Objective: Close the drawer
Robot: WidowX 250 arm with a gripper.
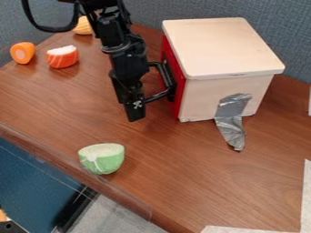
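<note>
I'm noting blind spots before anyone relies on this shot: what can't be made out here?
All in the camera view:
- Inside of the drawer: hidden by its red front and the box.
- Whether the hand touches the black handle: they overlap.
- Yellow piece: partly behind the arm.
- White sheet: cut off by the edge.

Legible text, labels, brands, numbers or signs: I can read none from my station. One item I log as unreadable: a small white marking (137, 104) low on the black gripper (135, 116), near the red front (172, 68) of the pale box (222, 45). It is too small for me to tell whether it carries characters or only a pattern.
</note>
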